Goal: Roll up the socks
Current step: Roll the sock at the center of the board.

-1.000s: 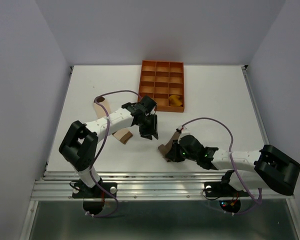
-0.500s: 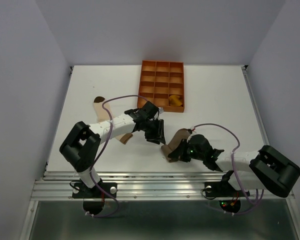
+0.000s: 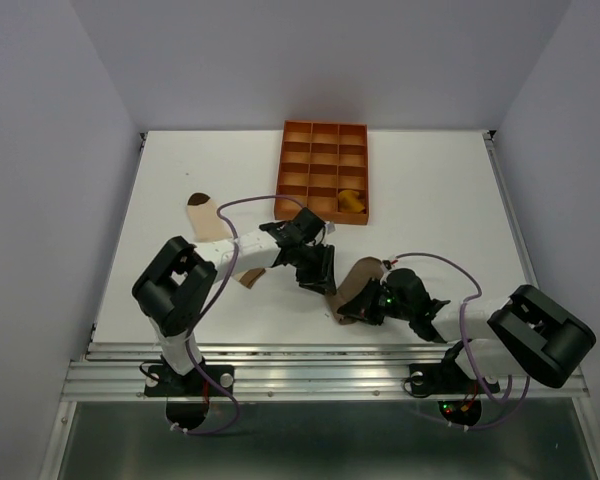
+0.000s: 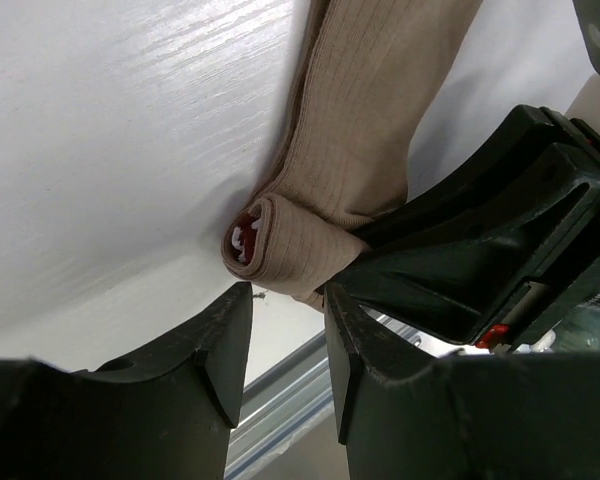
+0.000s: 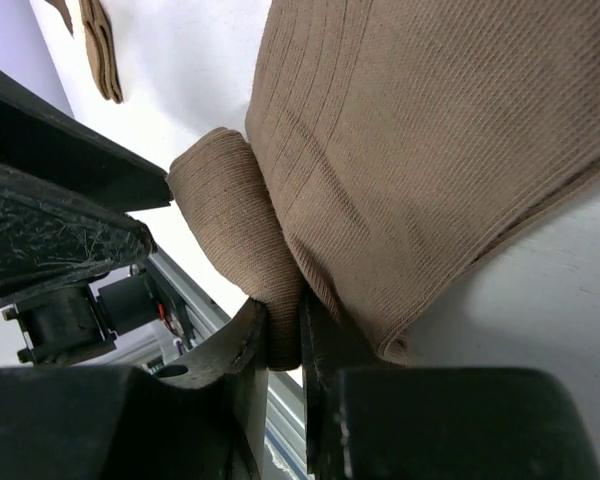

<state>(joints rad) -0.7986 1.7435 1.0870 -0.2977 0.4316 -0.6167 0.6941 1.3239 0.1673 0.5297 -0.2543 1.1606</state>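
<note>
Three socks show from above. The taupe sock (image 3: 358, 283) lies on the white table (image 3: 430, 200) toward 5 o'clock from the table's middle, between the two grippers. Its near end is curled into a small tight roll (image 4: 280, 245), and the rest stretches flat away toward 1 o'clock.

The right gripper (image 5: 283, 322) comes in from 4 o'clock, its fingers clenched on the edge of that roll so that a fold of ribbed fabric is pinched between them. The left gripper (image 3: 318, 272) reaches in from 9 o'clock and hangs just beside the roll. In the left wrist view its two fingers stand apart with nothing between them, the roll lying just past their tips and not touching them, as far as can be told.

The cream sock (image 3: 218, 228) lies flat toward 9 o'clock, partly under the left arm, its dark toe pointing to 11 o'clock – well apart from the taupe one.

The mustard-yellow sock (image 3: 352, 200) sits bundled in the orange gridded tray (image 3: 298, 150) at 12 o'clock, in the compartment at the tray's own 5 o'clock corner.
</note>
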